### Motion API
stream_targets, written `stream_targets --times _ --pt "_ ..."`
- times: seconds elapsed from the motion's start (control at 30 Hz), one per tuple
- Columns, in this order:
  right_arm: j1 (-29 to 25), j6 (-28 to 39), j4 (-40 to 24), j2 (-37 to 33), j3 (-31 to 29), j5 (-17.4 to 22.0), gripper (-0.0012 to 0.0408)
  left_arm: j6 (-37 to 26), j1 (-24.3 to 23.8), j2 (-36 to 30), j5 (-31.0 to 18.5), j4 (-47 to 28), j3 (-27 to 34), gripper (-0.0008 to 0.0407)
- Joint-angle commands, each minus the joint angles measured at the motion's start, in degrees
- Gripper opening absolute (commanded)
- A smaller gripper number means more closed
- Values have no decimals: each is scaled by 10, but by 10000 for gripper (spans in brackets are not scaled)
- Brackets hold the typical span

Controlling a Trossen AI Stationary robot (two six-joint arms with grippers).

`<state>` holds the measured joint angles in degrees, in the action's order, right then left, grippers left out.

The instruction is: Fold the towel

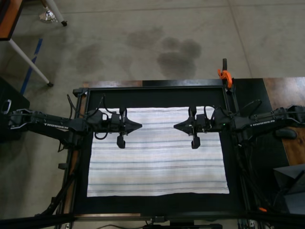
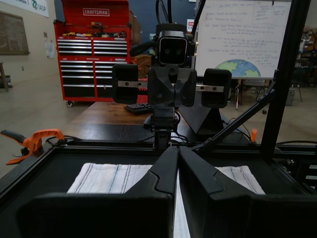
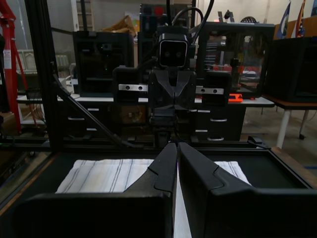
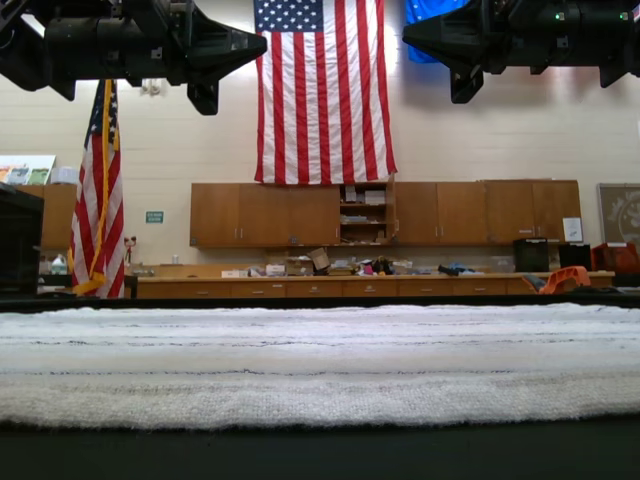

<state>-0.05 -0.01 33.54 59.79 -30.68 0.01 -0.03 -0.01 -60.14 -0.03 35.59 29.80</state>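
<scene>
Concrete floor (image 1: 143,43) with dark stains fills the far side in the top view, nothing on it near the rig. Black work surface (image 1: 157,98) sits inside a black frame (image 1: 152,87); a wooden table (image 1: 286,90) is off the top view's right.

The towel (image 1: 157,157) lies flat and spread out on the black surface, white with thin stripes, all four edges showing and roughly square to the frame. I see bare black strips on every side: thin along the top view's left and right, wider at the near and far edges. From the exterior view the towel (image 4: 320,360) is one low flat band, no raised folds.

Both arms reach in from opposite sides and face each other over the towel's far part, tips well apart with open cloth between them. Left gripper (image 1: 139,125) comes in from the top view's left; in its wrist view (image 2: 177,168) the fingers (image 2: 158,173) are pressed together with only a hairline seam, holding nothing. Right gripper (image 3: 177,163) is the same: closed up, empty. In the exterior view both hang high above the cloth, left (image 4: 262,42) and right (image 4: 408,38), not touching it.

Orange clamp (image 1: 225,75) is on the frame's far corner, top view's right, away from both arms.
</scene>
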Motion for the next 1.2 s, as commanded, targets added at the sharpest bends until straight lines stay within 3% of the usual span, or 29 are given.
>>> stream_targets --times 0.0,0.07,0.2,0.3,0.57,0.7,0.93,1.17 --pt "0 3 14 0 0 0 0 0 0 0 0 0 0 0" --pt "0 39 14 0 0 0 0 0 0 0 0 0 0 0" --pt "0 174 7 4 0 0 0 -2 0 0 -3 0 0 0" --pt "5 257 -3 11 0 0 0 -50 -2 0 -2 -1 0 0" --pt "81 285 -49 54 0 -15 0 -82 -2 -28 -6 -10 0 0" --pt "137 308 -30 84 0 -15 0 -113 -2 -59 -65 -9 0 0" --pt "229 347 1 130 -1 7 22 -55 11 -98 -134 -32 0 0" --pt "262 397 -90 212 -59 22 85 -14 56 -153 -136 -113 30 13"
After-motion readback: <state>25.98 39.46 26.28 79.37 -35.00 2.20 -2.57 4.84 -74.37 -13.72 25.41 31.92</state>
